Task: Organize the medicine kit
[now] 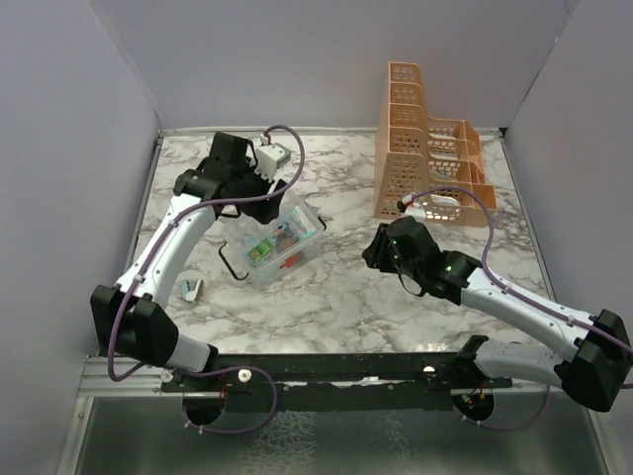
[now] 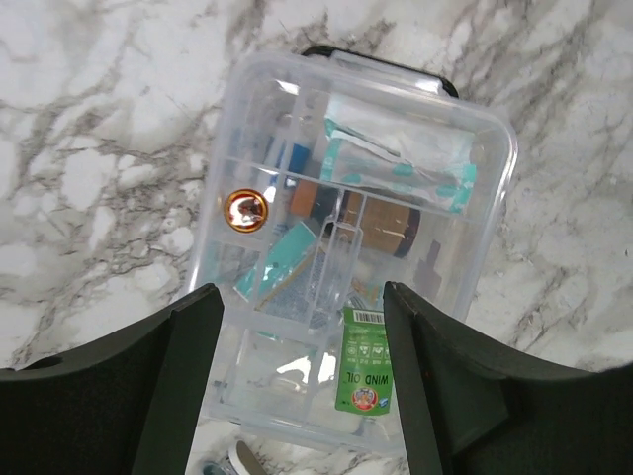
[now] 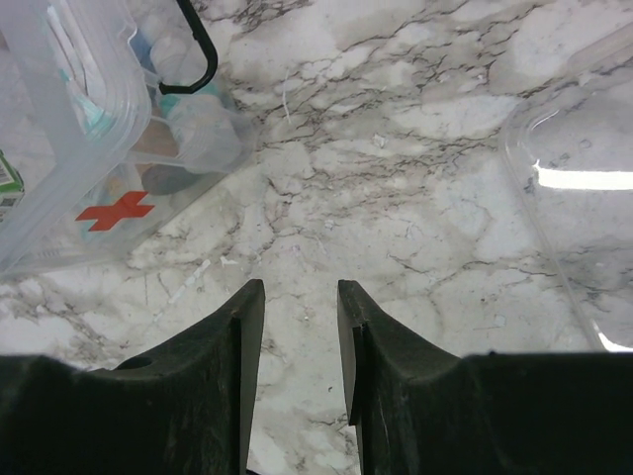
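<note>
Kit box (image 1: 282, 242) is sitting just left of desk centre. Your left gripper (image 2: 297, 297) is hovering over it, jaws spread wide, holding nothing. Your right gripper (image 3: 297, 287) is hanging over bare desk beside it, jaws slightly apart, empty.

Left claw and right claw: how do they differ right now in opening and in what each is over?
The left claw is spread wide; the right claw is parted only narrowly. The left claw hangs directly over the clear medicine box, looking down on its contents; the right claw is over the bare marble table, with the box off to one side. Both hold nothing.
</note>
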`<state>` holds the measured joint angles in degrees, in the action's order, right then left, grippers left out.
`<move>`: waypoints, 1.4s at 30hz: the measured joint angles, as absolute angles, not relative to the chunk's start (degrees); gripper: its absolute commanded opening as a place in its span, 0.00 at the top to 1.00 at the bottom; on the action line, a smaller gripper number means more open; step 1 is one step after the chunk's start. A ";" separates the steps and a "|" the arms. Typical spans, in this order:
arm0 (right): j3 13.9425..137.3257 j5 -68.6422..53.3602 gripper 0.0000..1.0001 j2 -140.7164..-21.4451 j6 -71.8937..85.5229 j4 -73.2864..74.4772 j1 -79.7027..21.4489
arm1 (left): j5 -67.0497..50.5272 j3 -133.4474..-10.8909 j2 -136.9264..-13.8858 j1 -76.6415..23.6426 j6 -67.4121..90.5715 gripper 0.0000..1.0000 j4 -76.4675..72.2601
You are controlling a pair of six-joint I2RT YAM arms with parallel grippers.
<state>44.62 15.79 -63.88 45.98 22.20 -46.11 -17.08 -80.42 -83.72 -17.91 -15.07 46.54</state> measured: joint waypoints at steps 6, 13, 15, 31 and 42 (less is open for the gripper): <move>45.41 20.25 0.59 -63.88 44.42 23.40 -45.50 | -8.58 -77.28 -74.74 -16.51 -6.17 0.29 40.16; 45.60 23.05 0.55 -63.79 43.22 25.15 -44.12 | 7.53 -63.99 -65.45 -14.44 10.35 0.32 35.14; 45.60 23.35 0.54 -63.37 43.18 26.26 -43.35 | 9.37 -59.86 -64.05 -13.82 14.26 0.34 35.18; 43.81 23.77 0.54 -59.40 43.31 28.05 -40.38 | 10.48 -46.89 -60.64 -12.05 27.77 0.56 29.39; 43.38 23.88 0.54 -59.66 43.88 28.58 -37.87 | 3.99 -45.89 -62.24 -11.35 21.69 0.74 25.04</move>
